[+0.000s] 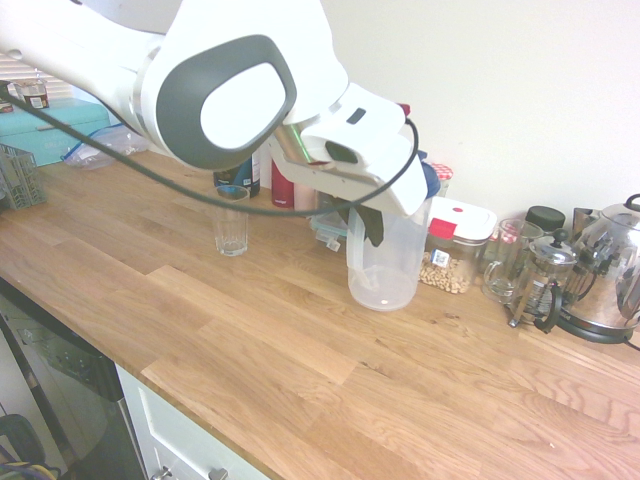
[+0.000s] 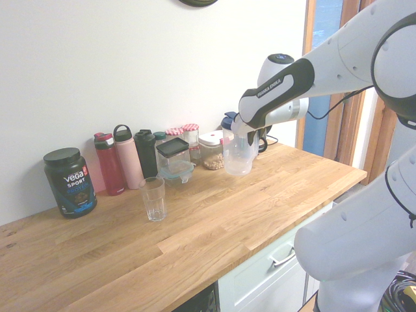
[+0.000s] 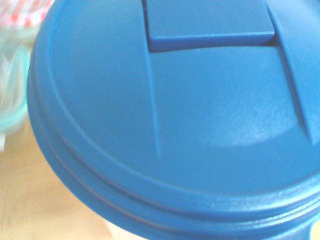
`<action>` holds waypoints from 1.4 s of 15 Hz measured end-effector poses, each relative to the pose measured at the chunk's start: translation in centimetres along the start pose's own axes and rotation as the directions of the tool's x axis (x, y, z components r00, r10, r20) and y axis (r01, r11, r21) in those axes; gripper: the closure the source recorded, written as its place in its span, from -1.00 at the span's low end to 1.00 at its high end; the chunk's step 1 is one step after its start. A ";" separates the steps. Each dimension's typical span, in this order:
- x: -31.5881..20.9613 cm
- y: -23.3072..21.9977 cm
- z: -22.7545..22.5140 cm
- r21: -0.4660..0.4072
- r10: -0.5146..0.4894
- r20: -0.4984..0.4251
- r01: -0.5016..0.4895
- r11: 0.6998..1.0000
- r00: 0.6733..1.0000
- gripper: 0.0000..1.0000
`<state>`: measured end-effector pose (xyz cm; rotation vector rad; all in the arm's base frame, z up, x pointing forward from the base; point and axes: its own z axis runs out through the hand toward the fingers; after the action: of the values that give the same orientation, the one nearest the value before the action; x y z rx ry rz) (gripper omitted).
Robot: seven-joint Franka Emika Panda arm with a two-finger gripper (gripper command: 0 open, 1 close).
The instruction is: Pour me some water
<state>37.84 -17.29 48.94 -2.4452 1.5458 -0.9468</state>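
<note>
A clear plastic pitcher (image 1: 392, 262) (image 2: 237, 157) with a blue lid (image 3: 175, 125) is held just above the wooden counter. It looks almost empty. My gripper (image 1: 368, 226) (image 2: 251, 134) comes down at the pitcher's handle side and is shut on the handle. The lid fills the wrist view from close by. An empty drinking glass (image 1: 231, 224) (image 2: 153, 199) stands upright on the counter. It is well apart from the pitcher, toward the row of bottles.
Bottles (image 2: 129, 158) and a dark Vega tub (image 2: 70, 182) line the wall. A lidded jar of nuts (image 1: 455, 252), a glass mug (image 1: 505, 262), a French press (image 1: 541, 285) and a steel kettle (image 1: 612, 272) crowd beside the pitcher. A teal box (image 1: 50, 128) sits at the far end.
</note>
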 end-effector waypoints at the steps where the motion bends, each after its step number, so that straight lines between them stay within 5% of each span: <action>1: -0.4 0.1 0.2 0.019 0.041 -0.017 -0.040 0.999 0.999 1.00; 11: -3.3 1.4 3.0 -0.082 0.011 0.011 -0.010 0.997 1.000 1.00; 12: -3.4 1.4 3.1 -0.088 0.008 0.009 -0.007 0.996 1.000 -1.00; 21: -3.6 1.5 3.2 -0.093 0.012 0.018 -0.010 0.996 1.000 -1.00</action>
<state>37.36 -15.73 44.16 -2.4966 1.6309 -0.8668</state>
